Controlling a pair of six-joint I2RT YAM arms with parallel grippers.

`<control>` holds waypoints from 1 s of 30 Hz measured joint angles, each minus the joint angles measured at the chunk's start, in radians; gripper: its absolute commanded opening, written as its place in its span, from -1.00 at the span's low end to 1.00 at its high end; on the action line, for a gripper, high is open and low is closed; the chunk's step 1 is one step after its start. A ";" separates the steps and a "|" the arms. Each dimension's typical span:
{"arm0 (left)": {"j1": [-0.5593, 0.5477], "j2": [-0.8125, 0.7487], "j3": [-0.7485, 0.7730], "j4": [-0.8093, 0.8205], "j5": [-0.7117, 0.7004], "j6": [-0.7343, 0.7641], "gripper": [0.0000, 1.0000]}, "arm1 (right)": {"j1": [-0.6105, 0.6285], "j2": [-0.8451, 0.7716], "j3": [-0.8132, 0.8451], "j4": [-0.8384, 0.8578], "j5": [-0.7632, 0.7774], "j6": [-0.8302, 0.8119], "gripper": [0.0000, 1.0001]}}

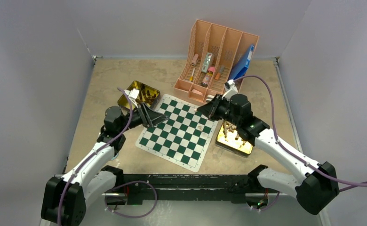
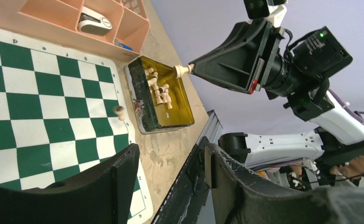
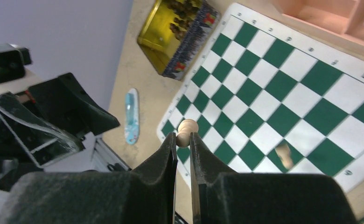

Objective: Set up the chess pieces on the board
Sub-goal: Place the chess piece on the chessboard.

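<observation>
The green and white board (image 1: pixel 179 132) lies in the middle of the table. My right gripper (image 1: pixel 200 110) hovers over its far right part, shut on a pale tan pawn (image 3: pixel 186 128); that pawn also shows in the left wrist view (image 2: pixel 183 70). One pale piece (image 1: pixel 199 126) stands on the board near its right edge and also shows in the right wrist view (image 3: pixel 283 154). My left gripper (image 1: pixel 159 118) is open and empty over the board's far left corner, its fingers (image 2: pixel 119 172) wide apart.
A gold tin (image 1: pixel 139 94) with dark pieces sits beyond the board's left corner. A second gold tin (image 1: pixel 233 139) with several pale pieces sits right of the board. A pink desk organiser (image 1: pixel 214 61) and a blue folder (image 1: pixel 243 63) stand behind.
</observation>
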 measured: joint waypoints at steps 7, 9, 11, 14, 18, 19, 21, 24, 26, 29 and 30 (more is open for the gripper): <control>0.000 -0.005 -0.024 0.052 0.026 -0.013 0.14 | 0.007 0.000 -0.007 0.046 -0.019 0.032 -1.00; 0.000 -0.004 0.004 -0.022 0.029 0.025 0.16 | 0.009 0.002 -0.005 0.017 0.016 0.012 -1.00; 0.000 -0.005 0.052 -0.113 0.029 0.079 0.20 | 0.010 0.006 -0.002 -0.014 0.053 -0.011 -1.00; 0.000 -0.018 0.154 -0.272 0.008 0.193 0.30 | 0.010 0.016 0.008 -0.077 0.116 -0.053 -1.00; 0.000 -0.061 0.297 -0.486 -0.039 0.357 0.51 | 0.010 0.079 0.048 -0.156 0.198 -0.106 -1.00; 0.000 -0.078 0.322 -0.531 -0.053 0.393 0.53 | 0.010 0.103 0.058 -0.171 0.212 -0.119 -1.00; 0.000 -0.120 0.344 -0.601 -0.082 0.465 0.55 | 0.010 0.153 0.075 -0.197 0.239 -0.140 -1.00; 0.000 -0.185 0.343 -0.692 -0.121 0.541 0.58 | 0.010 0.244 0.094 -0.229 0.280 -0.165 -1.00; 0.000 -0.228 0.331 -0.735 -0.148 0.575 0.59 | 0.010 0.296 0.101 -0.246 0.302 -0.175 -1.00; 0.000 -0.283 0.310 -0.775 -0.176 0.606 0.59 | 0.011 0.367 0.117 -0.275 0.338 -0.187 -0.98; 0.000 -0.299 0.304 -0.783 -0.187 0.612 0.59 | 0.012 0.391 0.129 -0.282 0.352 -0.190 -0.98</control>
